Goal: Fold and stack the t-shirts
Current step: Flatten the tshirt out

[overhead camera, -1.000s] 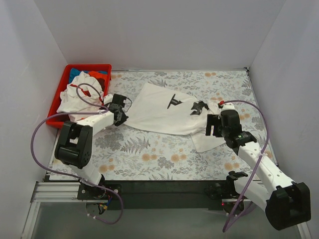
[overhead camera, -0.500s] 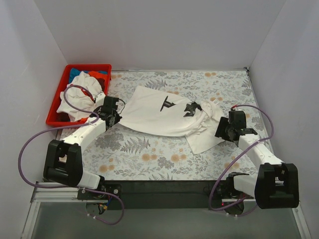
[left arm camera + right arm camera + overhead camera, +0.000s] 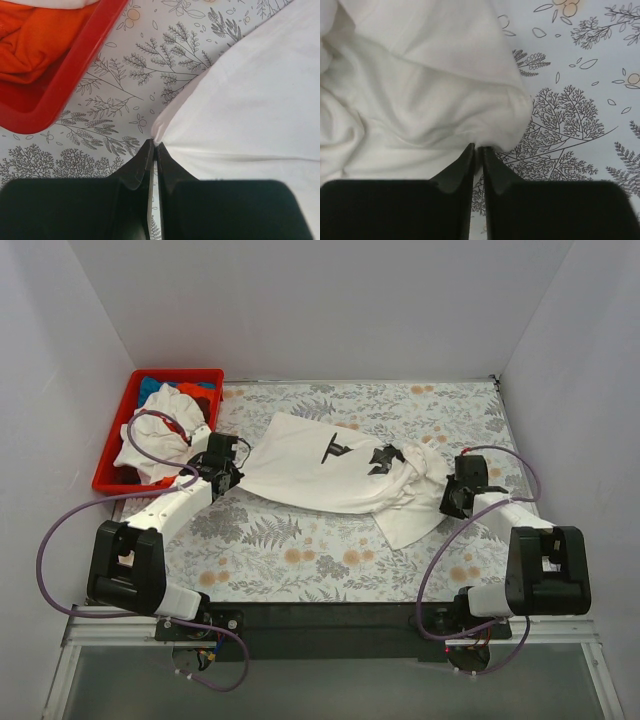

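1. Two arms reach out from the near edge over the floral table covering point(image 3: 300, 550).
2. On the right, the right gripper point(image 3: 452, 496) point(image 3: 477, 148) has its jaws pressed almost together, pinching a fold at the right edge of the large white t-shirt point(image 3: 300, 478) point(image 3: 420, 100) point(image 3: 250, 100).
3. On the left, the left gripper point(image 3: 226, 473) point(image 3: 154, 144) has its jaws nearly closed too, nipping the shirt's left corner.
4. Mid-table, the shirt lies stretched between them, rumpled toward the right, with its black printed patches point(image 3: 336, 448) facing up.
5. Far left, the red bin point(image 3: 180, 373) point(image 3: 75, 75) holds a white shirt with red trim point(image 3: 150, 440), a blue shirt point(image 3: 155, 384) and an orange-red shirt point(image 3: 196, 391) point(image 3: 35, 35).
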Available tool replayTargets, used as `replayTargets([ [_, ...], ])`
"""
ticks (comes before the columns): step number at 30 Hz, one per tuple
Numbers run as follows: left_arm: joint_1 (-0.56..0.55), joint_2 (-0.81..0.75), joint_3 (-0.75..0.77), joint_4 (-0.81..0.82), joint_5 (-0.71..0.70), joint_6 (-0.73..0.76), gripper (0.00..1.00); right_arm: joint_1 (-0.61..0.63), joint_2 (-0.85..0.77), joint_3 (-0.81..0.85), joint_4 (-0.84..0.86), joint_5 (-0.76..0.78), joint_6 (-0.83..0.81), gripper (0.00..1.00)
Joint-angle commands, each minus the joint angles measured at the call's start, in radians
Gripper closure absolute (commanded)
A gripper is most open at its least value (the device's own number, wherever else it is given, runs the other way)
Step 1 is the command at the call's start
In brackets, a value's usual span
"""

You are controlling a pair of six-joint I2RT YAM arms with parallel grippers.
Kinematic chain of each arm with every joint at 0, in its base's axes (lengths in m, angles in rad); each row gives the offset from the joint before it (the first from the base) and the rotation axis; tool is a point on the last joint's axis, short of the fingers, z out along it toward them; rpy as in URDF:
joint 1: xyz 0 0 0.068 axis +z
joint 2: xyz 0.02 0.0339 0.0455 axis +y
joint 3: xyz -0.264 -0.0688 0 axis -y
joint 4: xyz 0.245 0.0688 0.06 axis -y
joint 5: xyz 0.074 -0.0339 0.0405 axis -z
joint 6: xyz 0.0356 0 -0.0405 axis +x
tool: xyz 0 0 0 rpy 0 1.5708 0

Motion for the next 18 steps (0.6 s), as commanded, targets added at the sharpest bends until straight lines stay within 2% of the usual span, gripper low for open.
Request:
replayTargets([
  [1, 0.018, -0.041, -0.003, 0.012, -0.06, 0.013, 1.0, -0.04, 0.059, 0.055, 0.0, 0.049, -0.007, 0.87],
  [2, 0.021, -0.043, -0.003, 0.011, -0.063, 0.013, 1.0, -0.045, 0.071, 0.122, -0.014, 0.078, -0.014, 0.98],
  [3, 0.027, -0.044, -0.004, 0.009, -0.066, 0.013, 1.0, -0.104, 0.076, 0.159, -0.049, 0.098, -0.024, 0.99],
  [7, 0.039, -0.054, -0.001, 0.004, -0.076, 0.009, 1.0, -0.204, 0.076, 0.367, -0.105, 0.159, -0.03, 0.99],
  [10, 0.049, -0.052, -0.001, 0.003, -0.07, 0.006, 1.0, -0.22, 0.09, 0.51, -0.111, 0.216, -0.062, 0.99],
  [11, 0.05, -0.052, 0.0, 0.001, -0.066, 0.006, 1.0, -0.218, 0.102, 0.539, -0.114, 0.21, -0.074, 0.95],
  [12, 0.052, -0.052, 0.002, 0.003, -0.063, 0.006, 1.0, -0.218, 0.114, 0.571, -0.122, 0.199, -0.087, 0.87],
  [13, 0.052, -0.052, 0.002, 0.003, -0.061, 0.006, 1.0, -0.218, 0.148, 0.62, -0.157, 0.189, -0.1, 0.78],
  [14, 0.052, -0.055, 0.0, 0.003, -0.057, 0.006, 1.0, -0.218, 0.16, 0.641, -0.175, 0.169, -0.102, 0.64],
  [17, 0.052, -0.057, 0.002, 0.001, -0.056, 0.006, 1.0, -0.203, 0.162, 0.621, -0.203, 0.103, -0.108, 0.44],
  [18, 0.052, -0.057, 0.0, 0.001, -0.052, 0.005, 1.0, -0.178, 0.151, 0.601, -0.203, 0.033, -0.111, 0.41],
])
